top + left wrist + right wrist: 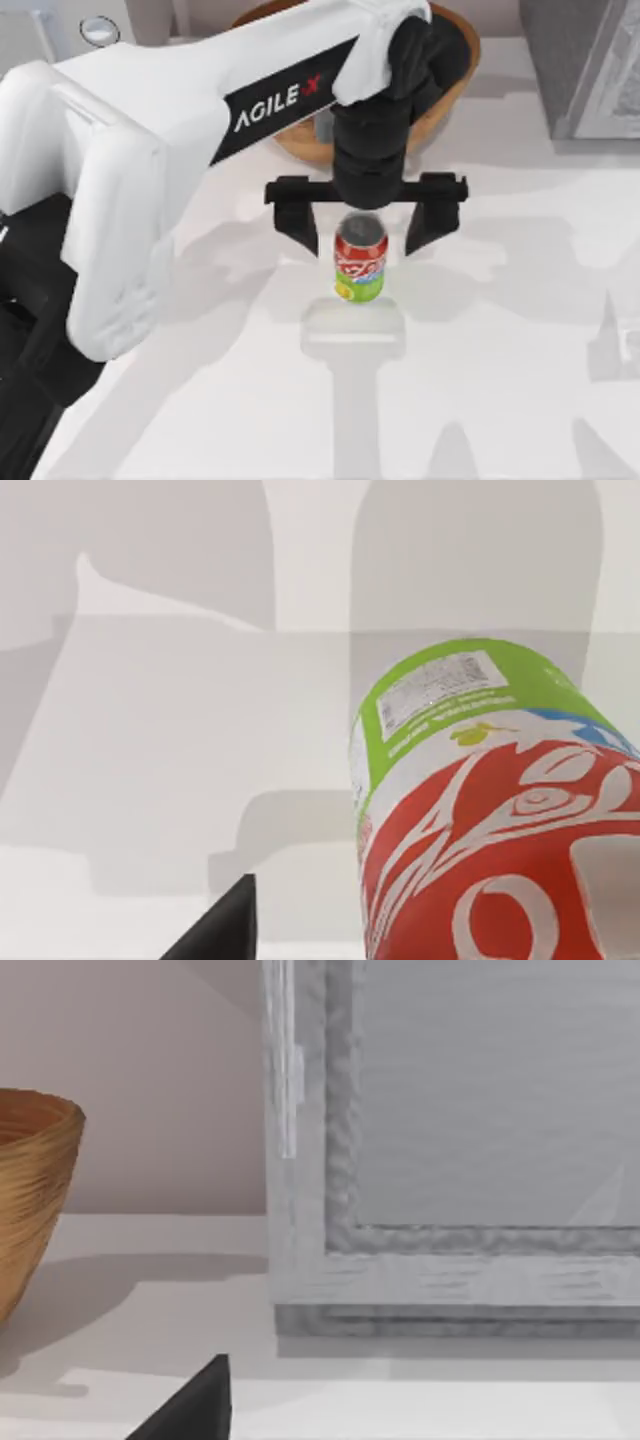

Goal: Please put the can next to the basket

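The can (360,262) stands upright on the white table, silver top up, red band above a lime-green base. My left gripper (362,240) hangs over it, open, with one black finger on each side of the can and a gap on both sides. In the left wrist view the can (490,810) looms close beside one black fingertip (225,930). The wicker basket (455,80) sits just behind the gripper at the back of the table, largely covered by my left arm. My right arm is parked, and its wrist view shows the basket (30,1200).
A grey framed panel (590,70) stands at the back right corner, close in the right wrist view (450,1160). A small round object (98,30) lies at the back left. Bare white table (480,400) stretches in front of and to the right of the can.
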